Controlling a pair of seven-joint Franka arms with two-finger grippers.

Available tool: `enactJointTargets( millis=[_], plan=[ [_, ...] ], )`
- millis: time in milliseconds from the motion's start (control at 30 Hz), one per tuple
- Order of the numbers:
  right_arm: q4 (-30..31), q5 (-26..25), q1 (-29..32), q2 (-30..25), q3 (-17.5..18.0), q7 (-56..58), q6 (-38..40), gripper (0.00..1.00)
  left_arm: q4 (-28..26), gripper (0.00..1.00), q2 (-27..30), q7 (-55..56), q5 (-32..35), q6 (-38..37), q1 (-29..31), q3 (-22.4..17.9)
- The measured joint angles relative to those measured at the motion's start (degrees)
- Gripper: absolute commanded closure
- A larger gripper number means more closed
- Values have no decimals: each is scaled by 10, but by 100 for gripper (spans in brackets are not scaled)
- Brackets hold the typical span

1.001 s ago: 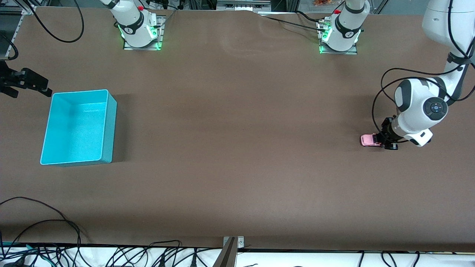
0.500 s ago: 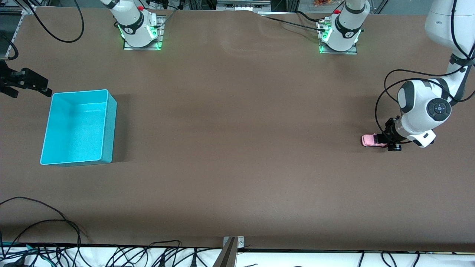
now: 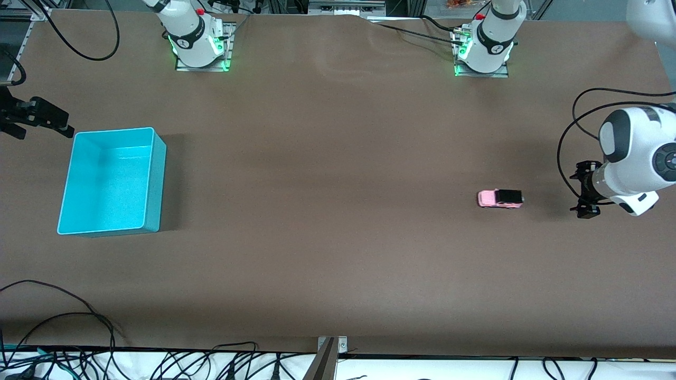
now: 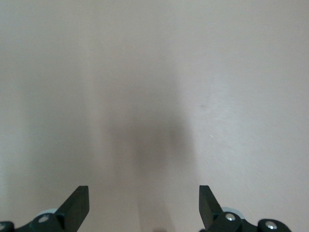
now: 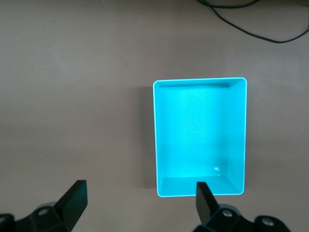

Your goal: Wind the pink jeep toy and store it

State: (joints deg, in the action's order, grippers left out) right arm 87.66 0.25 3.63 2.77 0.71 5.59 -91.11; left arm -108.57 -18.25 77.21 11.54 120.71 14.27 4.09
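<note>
Only fingers [image 4: 77, 208] visible at left wrist, pink jeep toy [image 3: 500, 199] unseen there

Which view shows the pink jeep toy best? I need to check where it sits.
The front view: the pink jeep toy stands alone on the table, toward the left arm's end. Neither wrist view shows it.

Brown table surface [image 3: 338, 211]: bare between the tiny pink-and-black jeep toy [image 3: 500, 199] and the open turquoise plastic bin [image 3: 111, 182].
Bin approach: unblocked from above.
Jeep: stood alone, nothing touched; open left gripper [image 3: 585, 190] well apart.
</note>
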Motion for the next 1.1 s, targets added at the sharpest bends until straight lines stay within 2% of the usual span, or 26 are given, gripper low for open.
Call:
enactJointTargets(
  millis=[167, 367, 701, 1101],
  plan=[
    [0, 0, 0, 0, 0, 0, 0, 0, 15, 0, 10, -44, 0, -19, 0, 5],
    [0, 0, 0, 0, 0, 0, 0, 0, 66, 0, 30, -147, 0, -70, 0, 16],
    [0, 0, 0, 0, 0, 0, 1, 0, 167, 0, 39, -406, -37, -158, 3, 17],
    [0, 0, 0, 0, 0, 0, 2, 0, 233, 0, 39, -645, -78, -203, 5, 18]
  ],
)
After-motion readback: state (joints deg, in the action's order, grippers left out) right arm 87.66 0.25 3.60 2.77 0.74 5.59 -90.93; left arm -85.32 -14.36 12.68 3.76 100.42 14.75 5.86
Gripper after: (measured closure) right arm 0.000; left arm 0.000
